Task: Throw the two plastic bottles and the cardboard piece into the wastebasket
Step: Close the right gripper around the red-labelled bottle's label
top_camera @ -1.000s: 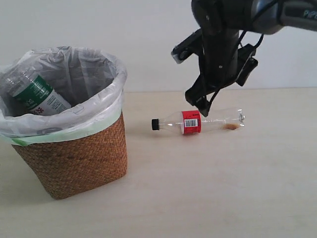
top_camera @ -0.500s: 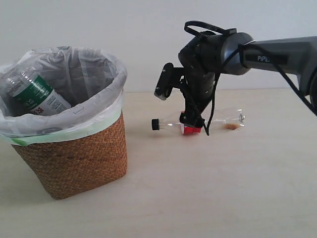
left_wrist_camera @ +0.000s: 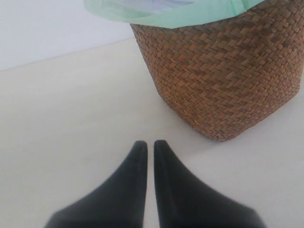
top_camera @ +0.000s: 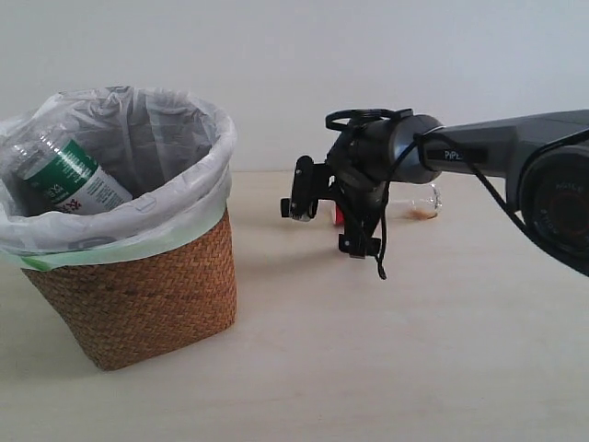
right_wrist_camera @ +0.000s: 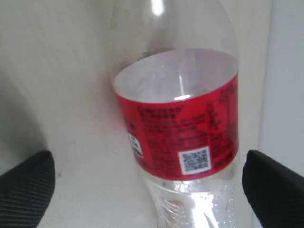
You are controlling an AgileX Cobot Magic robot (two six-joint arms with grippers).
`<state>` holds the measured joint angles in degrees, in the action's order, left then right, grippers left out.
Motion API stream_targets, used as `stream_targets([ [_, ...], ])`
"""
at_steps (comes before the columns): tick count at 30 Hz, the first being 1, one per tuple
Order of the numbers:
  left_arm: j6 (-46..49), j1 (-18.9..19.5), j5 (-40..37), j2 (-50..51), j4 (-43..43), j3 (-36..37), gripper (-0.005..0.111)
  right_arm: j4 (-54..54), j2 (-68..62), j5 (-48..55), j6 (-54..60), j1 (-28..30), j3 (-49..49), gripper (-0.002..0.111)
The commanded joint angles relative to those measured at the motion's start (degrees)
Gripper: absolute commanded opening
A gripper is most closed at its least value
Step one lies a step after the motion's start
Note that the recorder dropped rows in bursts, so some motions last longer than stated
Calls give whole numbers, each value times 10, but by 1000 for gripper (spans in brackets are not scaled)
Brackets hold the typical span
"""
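The slim clear bottle with the red label lies on the table; in the exterior view its clear end and a bit of the label show behind the arm. My right gripper is open and low over it, with one dark finger on each side of the bottle, apart from it. The wider bottle with the green-white label lies inside the wastebasket. My left gripper is shut on nothing, well above the table near the wicker wastebasket. The cardboard piece is out of view.
The basket's white bag with a pale green edge folds over its rim. The right arm's dark body reaches in from the right. A light beige tabletop runs to a white wall behind.
The right arm has dropped from above the red-label bottle down onto it, and now hides most of the bottle in the exterior view. The basket and the green-label bottle have not moved.
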<state>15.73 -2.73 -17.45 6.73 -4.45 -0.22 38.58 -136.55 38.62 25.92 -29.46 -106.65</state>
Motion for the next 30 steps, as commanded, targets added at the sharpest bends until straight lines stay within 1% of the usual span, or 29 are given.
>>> stream_targets([
  [1,-5,2,7,-3,-5,2,4,38,-13,-32,-79,3,3,98],
  [2,-5,2,7,-3,-5,2,4,58,-15,-34,-105,3,3,93],
  [3,-5,2,7,-3,-5,2,4,83,-17,-35,-136,3,3,82],
  [4,-5,2,7,-3,-5,2,4,109,-19,-33,-172,3,3,61],
  [5,-5,2,7,-3,-5,2,4,111,-21,-29,-184,3,3,36],
  [6,-5,2,7,-3,-5,2,4,111,-25,-23,-186,3,3,9],
  [7,-5,2,7,-3,-5,2,4,111,-29,-16,-190,3,3,1],
  [9,-5,2,7,-3,-5,2,4,111,-33,3,-201,3,3,0],
  [11,-5,2,7,-3,-5,2,4,116,-30,26,-243,3,0,0],
  [15,-5,2,7,-3,-5,2,4,106,-6,56,-245,3,-1,0],
  [17,-5,2,7,-3,-5,2,4,81,12,58,-239,3,-1,0],
  [20,-5,2,7,-3,-5,2,4,11,44,43,-226,3,-1,0],
  [22,-5,2,7,-3,-5,2,4,-13,61,34,-228,3,-1,3],
  [23,-5,2,7,-3,-5,2,4,-14,68,34,-232,3,-1,7],
  [24,-5,2,7,-3,-5,2,4,-13,74,34,-235,3,-1,15],
  [25,-5,2,7,-3,-5,2,4,-5,80,34,-244,3,-1,26],
  [26,-5,2,7,-3,-5,2,4,2,82,36,-259,3,-1,43],
  [28,-5,2,7,-3,-5,2,4,31,85,37,-317,4,-1,84],
  [29,-5,2,7,-3,-5,2,4,46,85,37,-338,4,-1,99],
  [30,-5,2,7,-3,-5,2,4,54,80,38,-351,4,-1,104],
])
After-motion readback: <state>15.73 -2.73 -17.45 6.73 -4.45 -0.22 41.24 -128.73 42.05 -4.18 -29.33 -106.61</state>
